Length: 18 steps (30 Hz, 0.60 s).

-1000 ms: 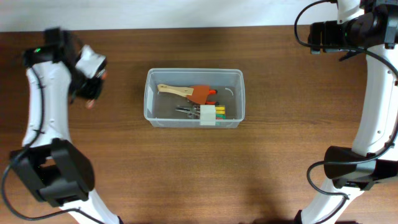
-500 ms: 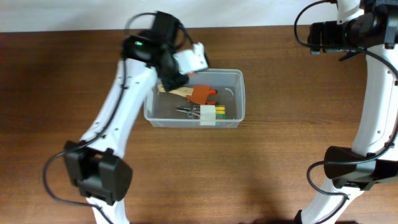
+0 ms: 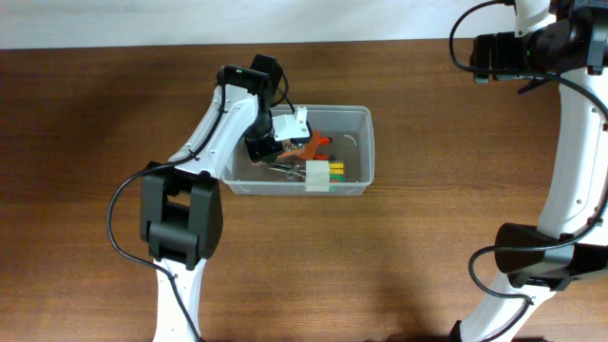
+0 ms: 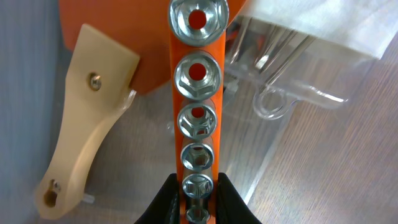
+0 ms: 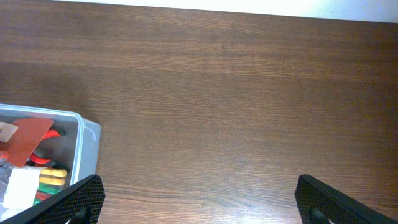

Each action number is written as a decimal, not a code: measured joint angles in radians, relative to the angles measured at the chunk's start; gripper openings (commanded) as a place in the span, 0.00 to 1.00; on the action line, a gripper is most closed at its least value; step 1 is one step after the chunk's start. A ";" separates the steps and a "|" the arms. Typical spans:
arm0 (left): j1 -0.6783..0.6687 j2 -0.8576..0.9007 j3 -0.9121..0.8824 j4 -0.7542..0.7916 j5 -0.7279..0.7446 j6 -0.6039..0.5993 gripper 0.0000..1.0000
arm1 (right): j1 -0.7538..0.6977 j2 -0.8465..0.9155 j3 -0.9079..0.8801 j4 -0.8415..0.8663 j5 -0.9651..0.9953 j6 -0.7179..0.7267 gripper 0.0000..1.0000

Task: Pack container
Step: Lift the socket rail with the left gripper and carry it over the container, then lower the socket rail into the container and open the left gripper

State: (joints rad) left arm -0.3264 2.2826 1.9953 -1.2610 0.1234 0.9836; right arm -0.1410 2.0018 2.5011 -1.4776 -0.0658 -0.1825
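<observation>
**Inside the clear tub: left pincer clamped on a socket rail**

At the middle of the brown wood-grain table (image 3: pixel 427 237) sits the container (image 3: pixel 370 142), a see-through plastic rectangular tub with rounded corners and a raised rim. Its thin walls show the contents through them.

From the left wrist camera, a narrow orange socket rail (image 4: pixel 197 93) runs straight up the picture. It carries a row of shiny silver hex sockets, each with a round opening. To its left lies a scraper with a smooth, pale wooden handle (image 4: pixel 81 130) fixed by small metal rivets, and a flat orange blade (image 4: pixel 106 31) beyond it. To the right of the rail is a clear plastic package (image 4: pixel 280 93) with a white card top, and looped shapes show through it. The overhead view also shows a white block (image 3: pixel 316 174) with yellow and green pieces beside it, lying near the front wall of the tub.

The left arm reaches in from the tub's left side, its wrist bent down over the contents. The left gripper (image 4: pixel 198 202) is closed narrowly, with a black fingertip on each side of the orange rail.

The right arm stands folded at the table's far right corner, well apart from the tub. The right gripper (image 5: pixel 199 202) is spread wide and holds nothing. Its mesh-textured fingertips (image 5: pixel 81 199) hang over bare wood, and one corner of the tub shows at the left edge of its view.
</observation>
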 measured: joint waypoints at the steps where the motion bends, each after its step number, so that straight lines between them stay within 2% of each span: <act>1: 0.002 0.000 0.000 0.000 0.000 0.000 0.14 | 0.000 0.000 0.000 0.000 0.000 0.000 0.99; 2: 0.003 0.000 0.000 0.000 0.000 0.000 0.23 | 0.000 0.000 0.000 0.000 0.000 0.000 0.99; 6: 0.002 0.000 0.000 0.000 0.000 -0.003 0.43 | 0.000 0.000 0.000 0.000 0.000 0.000 0.99; 8: 0.002 0.000 0.000 0.000 0.001 -0.008 0.47 | 0.000 0.000 0.000 0.000 0.000 0.000 0.98; 14: 0.002 0.000 0.000 0.000 0.000 -0.018 0.49 | 0.000 0.000 0.000 0.000 0.000 0.000 0.99; 18: 0.002 0.000 0.065 -0.010 -0.001 -0.075 0.55 | 0.000 0.000 0.000 -0.003 -0.001 0.000 0.98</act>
State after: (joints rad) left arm -0.3248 2.2826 2.0602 -1.2705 0.1223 0.9085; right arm -0.1410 2.0018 2.5011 -1.4811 -0.0669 -0.1822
